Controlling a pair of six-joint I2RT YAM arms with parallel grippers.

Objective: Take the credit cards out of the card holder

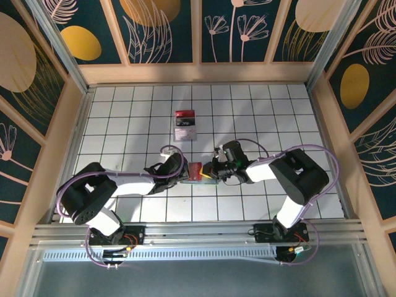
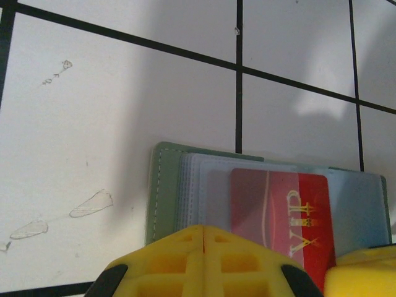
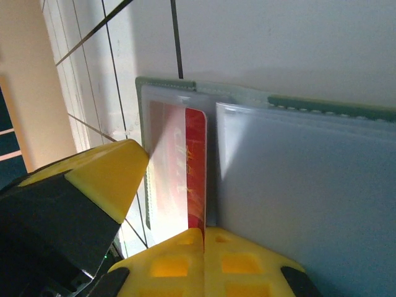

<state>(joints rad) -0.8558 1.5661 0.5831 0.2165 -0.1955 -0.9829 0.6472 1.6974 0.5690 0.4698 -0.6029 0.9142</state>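
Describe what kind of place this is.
Likely a lab robot test booth: a white gridded tabletop, enclosed by floral-print wall panels, with an aluminium mounting rail along the near edge.

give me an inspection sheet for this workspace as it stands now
surface: white tiled table, black grid lines, faint smudges in the left wrist view
job's things: card holder lying open between the arms; red card part covered by a clear sleeve
other cards: lying flat farther back, apart from the arms
tools: left tool shut at the holder's near edge; right tool shut at the red card's edge, grip unclear
cables: purple cables looped along both arms
surroundings: dark leaf-patterned panels in wooden frames; metal rail at the near edge
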